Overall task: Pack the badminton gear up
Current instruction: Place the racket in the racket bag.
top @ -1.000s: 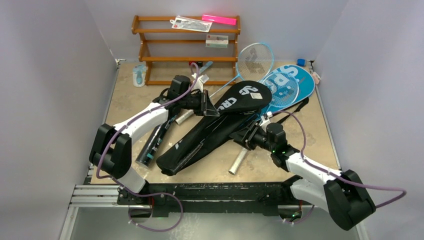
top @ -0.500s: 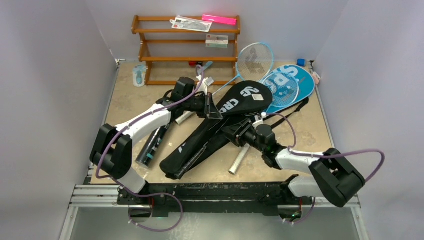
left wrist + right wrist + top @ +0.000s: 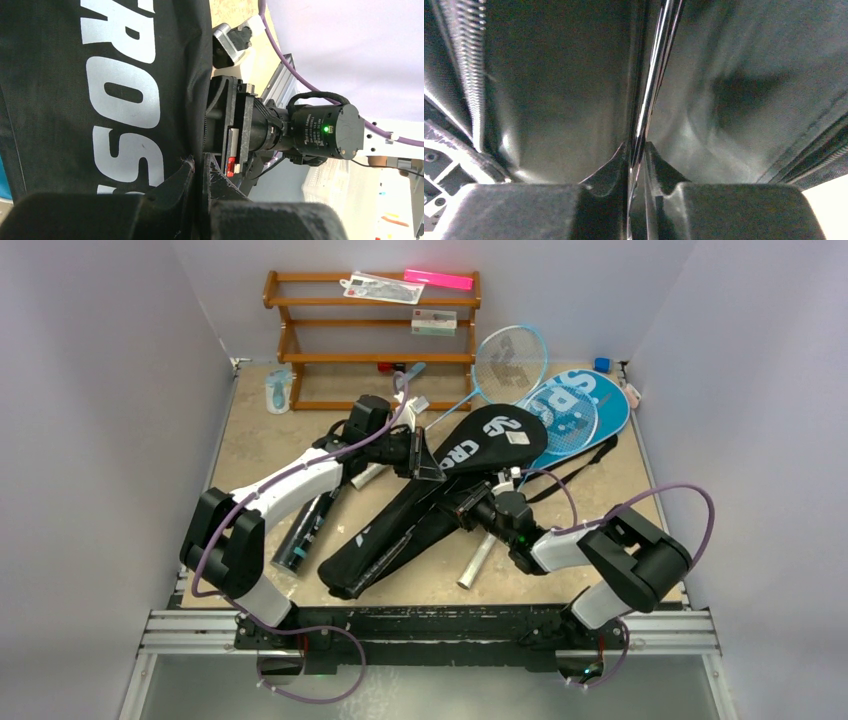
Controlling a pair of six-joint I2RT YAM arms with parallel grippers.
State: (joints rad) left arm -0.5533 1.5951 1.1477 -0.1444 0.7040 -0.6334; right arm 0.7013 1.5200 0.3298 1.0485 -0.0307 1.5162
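Grippers both clamped at the open side of the black fabric racket cover with white lettering (image 3: pixel 478 445), mid-table.

The left gripper (image 3: pixel 199 172) pinches the cover's hemmed edge. The right gripper (image 3: pixel 636 152), reaching inside the cover, is closed on a thin glossy racket shaft (image 3: pixel 658 60), with zip teeth (image 3: pixel 461 70) running along the matte lining at its 10 o'clock. In the top view the cover lies slanted from 1 to 7 o'clock, and a white-wrapped handle (image 3: pixel 478 562) pokes out at the right gripper's 6 o'clock. The long black tube (image 3: pixel 305 530) lies beside the cover at its 9 o'clock. The blue printed racket cover (image 3: pixel 592 405) and the light-blue racket (image 3: pixel 510 360) lie close together at 1 o'clock. Bare speckled beige tabletop (image 3: pixel 645 460) opens at 3 o'clock toward the right wall.
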